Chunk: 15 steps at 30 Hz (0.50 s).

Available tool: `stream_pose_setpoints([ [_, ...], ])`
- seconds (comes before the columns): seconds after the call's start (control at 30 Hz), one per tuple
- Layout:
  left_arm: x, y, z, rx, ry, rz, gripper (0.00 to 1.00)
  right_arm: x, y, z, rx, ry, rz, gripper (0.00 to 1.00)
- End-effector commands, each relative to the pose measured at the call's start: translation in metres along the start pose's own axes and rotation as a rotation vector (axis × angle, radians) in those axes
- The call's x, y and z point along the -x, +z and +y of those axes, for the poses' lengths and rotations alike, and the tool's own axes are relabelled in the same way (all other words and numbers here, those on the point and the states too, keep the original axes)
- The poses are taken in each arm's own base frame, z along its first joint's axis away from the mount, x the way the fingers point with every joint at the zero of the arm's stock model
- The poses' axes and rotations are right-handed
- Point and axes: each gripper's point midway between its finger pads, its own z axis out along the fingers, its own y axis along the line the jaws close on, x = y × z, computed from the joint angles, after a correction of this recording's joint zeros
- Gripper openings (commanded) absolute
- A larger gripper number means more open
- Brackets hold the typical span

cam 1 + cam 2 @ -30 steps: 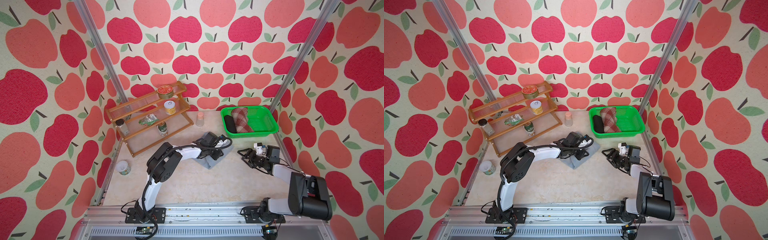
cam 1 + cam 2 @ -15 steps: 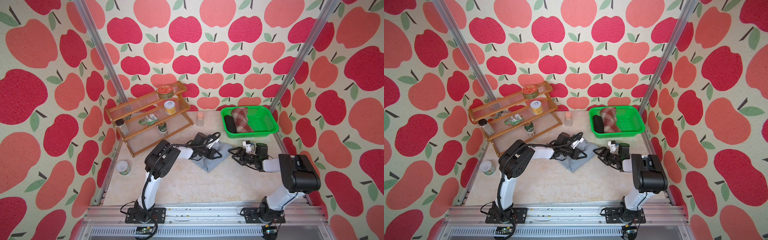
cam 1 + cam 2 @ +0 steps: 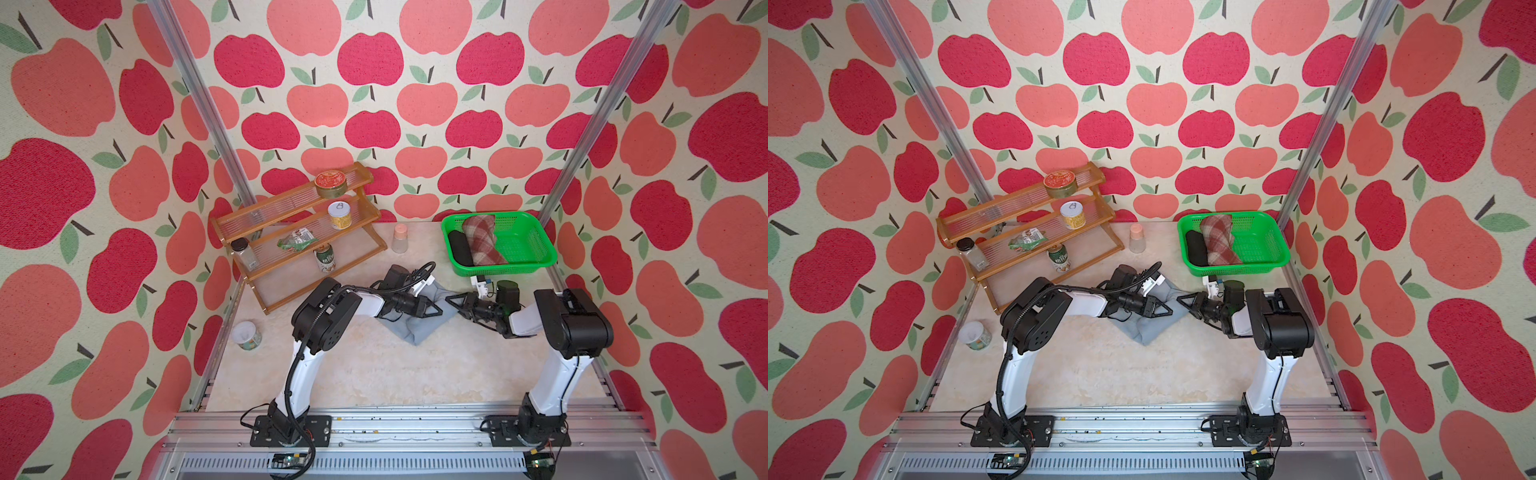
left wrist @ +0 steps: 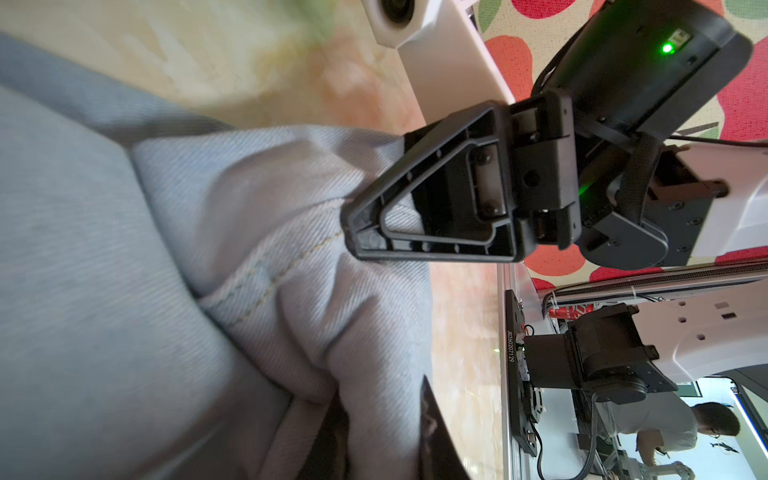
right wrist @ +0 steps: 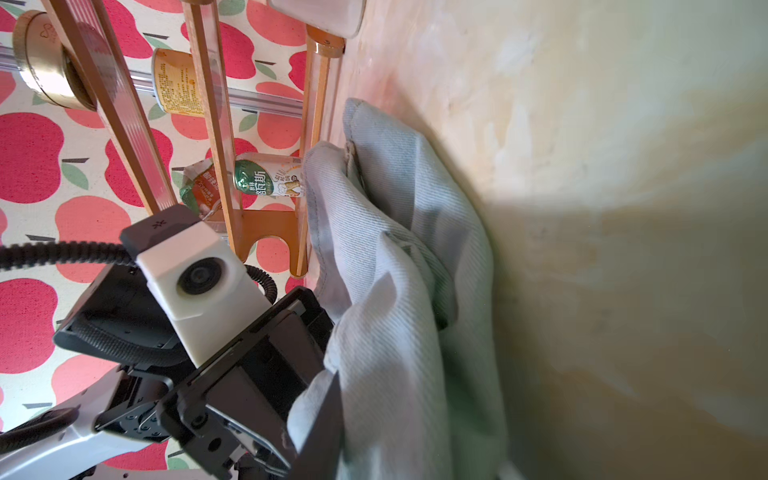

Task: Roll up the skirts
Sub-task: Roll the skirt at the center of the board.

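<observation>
Denim, pale blue, lies crumpled mid-table: the denim skirt (image 3: 415,328) sits on the table (image 3: 374,374) between the two arms, which reach in from either side. The left gripper (image 3: 434,311) rests on top of it, jaws nipped together on a bunched fold that puckers toward them in the left wrist view. The right gripper (image 3: 451,299) meets the skirt's edge on its own side, jaws drawn in on a stitched seam. The plaid skirt (image 3: 480,241) and black skirt (image 3: 461,249) lie rolled, side by side and touching, in the green basket (image 3: 536,232).
</observation>
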Motion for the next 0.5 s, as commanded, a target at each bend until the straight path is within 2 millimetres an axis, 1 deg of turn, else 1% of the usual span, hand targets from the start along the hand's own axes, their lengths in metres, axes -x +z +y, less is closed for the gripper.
stream_pose_setpoints([
  [0.0, -0.066, 0.007, 0.022, 0.048, -0.177, 0.21, 0.36, 0.011, 0.006, 0.004, 0.008, 0.029, -0.036, 0.07],
  [0.03, -0.067, 0.005, 0.023, 0.082, -0.165, 0.223, 0.42, 0.012, 0.005, 0.005, 0.007, 0.025, -0.041, 0.02],
  [0.07, -0.066, 0.0, 0.023, 0.124, -0.135, 0.235, 0.46, 0.013, 0.003, 0.008, 0.005, 0.02, -0.046, 0.0],
  [0.13, -0.059, -0.013, 0.026, 0.243, -0.063, 0.238, 0.52, 0.011, -0.001, 0.01, -0.012, 0.01, -0.047, 0.0],
  [0.2, -0.044, -0.034, 0.032, 0.411, 0.033, 0.217, 0.56, 0.008, -0.005, 0.011, -0.046, -0.003, -0.045, 0.0],
  [0.23, -0.031, -0.048, 0.033, 0.51, 0.086, 0.186, 0.58, 0.006, -0.007, 0.01, -0.067, -0.007, -0.044, 0.0],
  [0.27, -0.016, -0.063, 0.031, 0.627, 0.155, 0.145, 0.66, 0.004, -0.009, 0.009, -0.093, -0.015, -0.045, 0.0],
  [0.3, -0.002, -0.075, 0.023, 0.72, 0.252, 0.104, 1.0, 0.001, -0.01, 0.008, -0.121, -0.022, -0.042, 0.0],
  [0.33, 0.002, -0.081, 0.012, 0.782, 0.369, 0.078, 1.0, -0.001, -0.011, 0.006, -0.149, -0.031, -0.042, 0.0],
  [0.37, 0.007, -0.082, -0.006, 0.843, 0.523, 0.035, 0.99, -0.004, -0.012, 0.002, -0.182, -0.035, -0.039, 0.0],
  [0.4, 0.013, -0.079, -0.027, 0.883, 0.679, -0.01, 0.99, -0.005, -0.014, -0.001, -0.206, -0.037, -0.041, 0.0],
  [0.47, 0.013, -0.069, -0.056, 0.946, 0.906, -0.041, 0.99, -0.007, -0.017, -0.006, -0.24, -0.026, -0.047, 0.0],
])
